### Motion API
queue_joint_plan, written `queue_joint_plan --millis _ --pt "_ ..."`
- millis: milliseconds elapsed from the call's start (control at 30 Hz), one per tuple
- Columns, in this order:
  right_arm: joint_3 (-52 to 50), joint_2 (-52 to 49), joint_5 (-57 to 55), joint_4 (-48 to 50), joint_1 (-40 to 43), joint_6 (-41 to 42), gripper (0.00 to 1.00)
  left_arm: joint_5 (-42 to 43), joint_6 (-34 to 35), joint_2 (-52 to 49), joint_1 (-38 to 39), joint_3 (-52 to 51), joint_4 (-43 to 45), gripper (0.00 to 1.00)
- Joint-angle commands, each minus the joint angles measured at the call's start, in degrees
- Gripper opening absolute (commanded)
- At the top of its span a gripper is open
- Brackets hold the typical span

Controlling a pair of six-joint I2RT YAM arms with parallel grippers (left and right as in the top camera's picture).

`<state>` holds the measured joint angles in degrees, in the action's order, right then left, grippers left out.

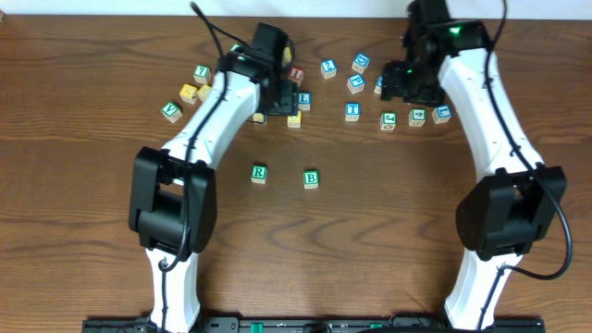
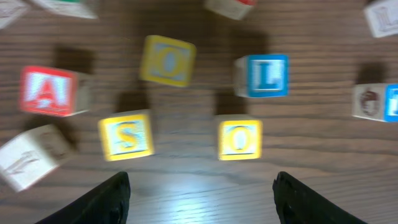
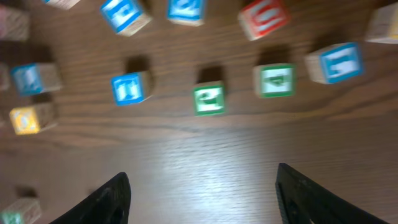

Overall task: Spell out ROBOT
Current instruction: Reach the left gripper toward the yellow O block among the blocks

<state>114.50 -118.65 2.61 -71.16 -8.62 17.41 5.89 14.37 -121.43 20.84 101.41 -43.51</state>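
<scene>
Here, nearest the arm bases, the R cube point(image 1: 259, 173) and the B cube point(image 1: 312, 178) sit apart on the bare table point(image 1: 92, 231), with a gap between them that looks meant for an O, so the step in hand is probably fetching that letter. Further out, the left gripper point(image 2: 200, 186) hangs over the left cluster with its jaws wide and nothing between them. Just beyond its fingertips point(image 2: 106, 199) lies the near O cube point(image 2: 239, 138), which sits right of the midline between the fingers. The S cube point(image 2: 126, 135) lies level with it on the left side. To take the O cleanly, I would shift the wrist rightward until the O is centred. That way the left finger drops into the bare strip between S and O rather than onto the S. The O's faces look square to the jaws, so little twist should be needed. Descend straight, close on the two flat sides, then lift vertically before travelling. Past that row, the far O cube point(image 2: 168, 60) is turned slightly and stands near the blue L cube point(image 2: 267, 75) and the red A cube point(image 2: 46, 91), so it is the harder pick and better left for later. Over on the other side, the right gripper point(image 3: 202, 180) is likewise spread wide and empty. The blurred blue cube ahead of it on the left appears to be the T cube point(image 3: 129, 87), standing in a row with green cubes.
</scene>
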Motion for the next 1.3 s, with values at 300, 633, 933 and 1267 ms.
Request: queue_joint_plan --millis 300,633,933,1267 --pt "0.9 0.9 -1.2 -1.0 3.4 -0.5 0.71 -6.3 4.7 -5.9 5.8 1.2 4.3 0.72" --pt "0.9 0.9 -1.2 -1.4 3.3 -1.6 0.72 -9.6 6.3 -7.7 5.3 1.2 5.5 0.67" --pt "0.9 0.9 -1.2 -1.5 3.3 -1.6 0.71 -9.6 6.3 -9.4 5.3 1.2 6.8 0.61" --pt "0.9 0.9 -2.1 -1.5 3.3 -1.6 0.72 -9.6 6.3 -10.8 5.3 1.2 7.2 0.56"
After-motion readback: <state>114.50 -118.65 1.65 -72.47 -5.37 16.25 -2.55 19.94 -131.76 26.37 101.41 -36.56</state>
